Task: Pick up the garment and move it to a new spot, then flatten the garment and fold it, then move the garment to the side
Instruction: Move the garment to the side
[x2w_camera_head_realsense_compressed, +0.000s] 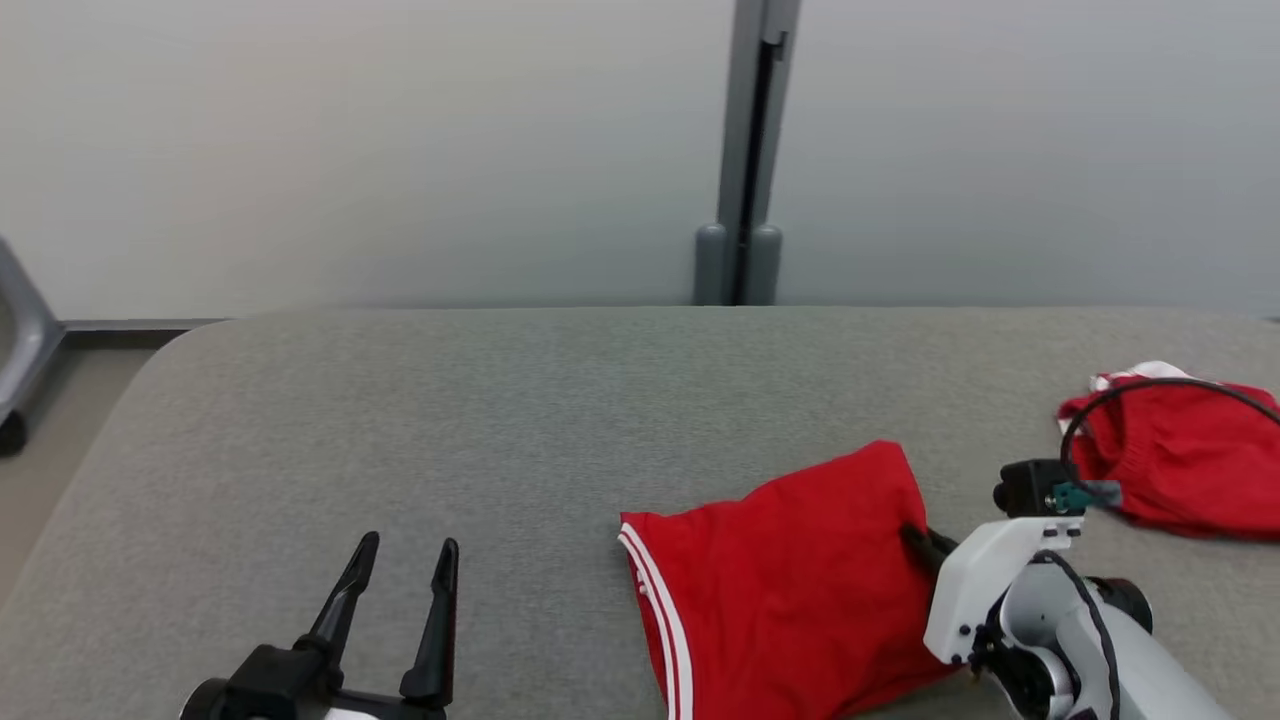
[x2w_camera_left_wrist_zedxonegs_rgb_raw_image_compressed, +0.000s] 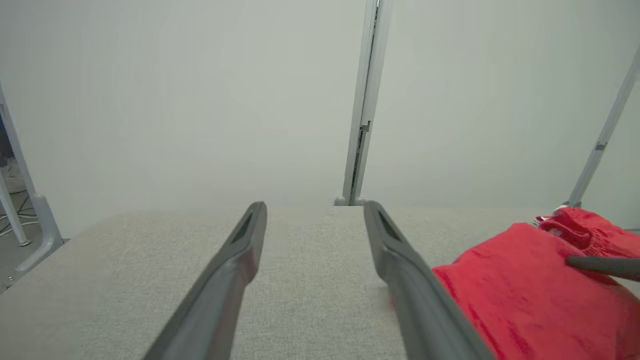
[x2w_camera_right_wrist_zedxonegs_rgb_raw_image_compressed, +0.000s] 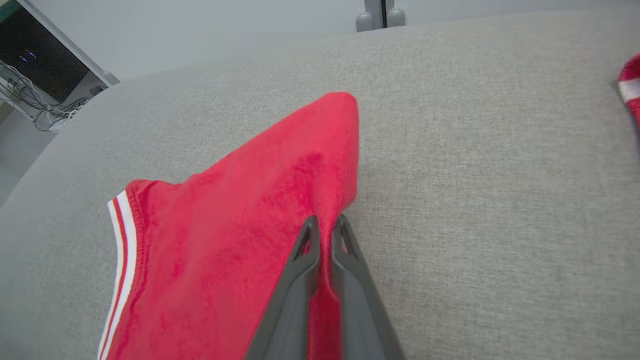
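Pickup stage, judging by the scene: clamping the right gripper (x2w_camera_right_wrist_zedxonegs_rgb_raw_image_compressed: 326, 227) on a pinch of cloth at the right-hand edge of the garment (x2w_camera_head_realsense_compressed: 790, 590), the 2 jaws nearly touching. Lying bunched on the grey table (x2w_camera_head_realsense_compressed: 500, 420) near its front edge, striped trim at the left, well apart from the other red bundle (x2w_camera_head_realsense_compressed: 1180, 460) at far right. Holding the left gripper (x2w_camera_head_realsense_compressed: 408, 545) wide and empty at lower left. Probably calling next for lifting the cloth clear and carrying it to a fresh spot, watching for a slipping pinch
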